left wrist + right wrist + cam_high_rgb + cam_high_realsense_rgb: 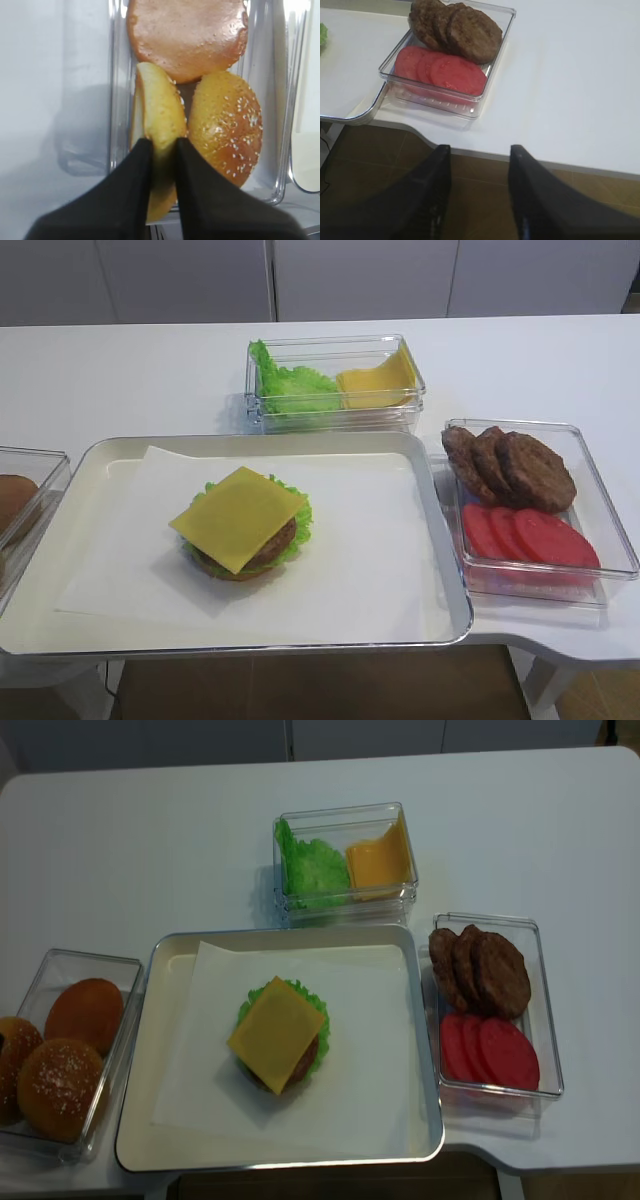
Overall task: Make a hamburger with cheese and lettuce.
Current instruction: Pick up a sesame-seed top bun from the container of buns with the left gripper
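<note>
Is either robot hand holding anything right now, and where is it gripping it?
The left gripper pinches a bun half by its edge; the right gripper holds nothing.

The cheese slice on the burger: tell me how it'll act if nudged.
The cheese looks thin and lies loose on the patty, so it would probably slide rather than resist. Its corners overhang unsupported without drooping, which suggests some stiffness. Its smooth surface hints it may be slippery.

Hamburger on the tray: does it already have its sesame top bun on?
No: in the high view the cheese lies bare as the top layer of the hamburger, with no bun over it.
</note>
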Robot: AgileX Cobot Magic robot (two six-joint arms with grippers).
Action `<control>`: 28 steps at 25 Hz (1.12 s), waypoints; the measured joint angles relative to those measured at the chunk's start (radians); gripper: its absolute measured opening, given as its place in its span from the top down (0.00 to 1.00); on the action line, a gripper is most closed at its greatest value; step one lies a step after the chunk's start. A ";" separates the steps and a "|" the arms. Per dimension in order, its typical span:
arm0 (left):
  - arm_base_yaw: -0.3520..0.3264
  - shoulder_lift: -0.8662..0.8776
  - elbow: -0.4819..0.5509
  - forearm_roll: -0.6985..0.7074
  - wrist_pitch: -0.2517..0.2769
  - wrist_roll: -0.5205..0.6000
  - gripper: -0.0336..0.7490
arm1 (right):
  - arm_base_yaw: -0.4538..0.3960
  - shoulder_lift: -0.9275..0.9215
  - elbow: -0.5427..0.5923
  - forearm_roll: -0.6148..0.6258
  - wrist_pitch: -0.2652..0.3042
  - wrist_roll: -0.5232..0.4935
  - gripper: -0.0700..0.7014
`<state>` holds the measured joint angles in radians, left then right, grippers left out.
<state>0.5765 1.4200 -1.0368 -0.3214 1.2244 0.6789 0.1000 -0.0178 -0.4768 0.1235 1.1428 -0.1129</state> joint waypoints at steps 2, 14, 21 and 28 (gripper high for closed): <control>0.000 -0.007 0.000 0.000 -0.002 0.000 0.83 | 0.000 0.000 0.000 0.000 0.000 0.000 0.53; 0.000 -0.071 0.000 -0.047 -0.002 0.000 0.83 | 0.000 0.000 0.000 0.000 0.000 0.000 0.53; 0.000 -0.083 -0.070 -0.072 0.003 0.001 0.84 | 0.000 0.000 0.000 0.000 0.000 0.002 0.53; 0.000 -0.083 -0.180 -0.154 0.007 0.001 0.84 | 0.000 0.000 0.000 0.000 0.000 0.004 0.53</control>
<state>0.5765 1.3367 -1.2166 -0.4758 1.2313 0.6796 0.1000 -0.0178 -0.4768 0.1235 1.1428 -0.1091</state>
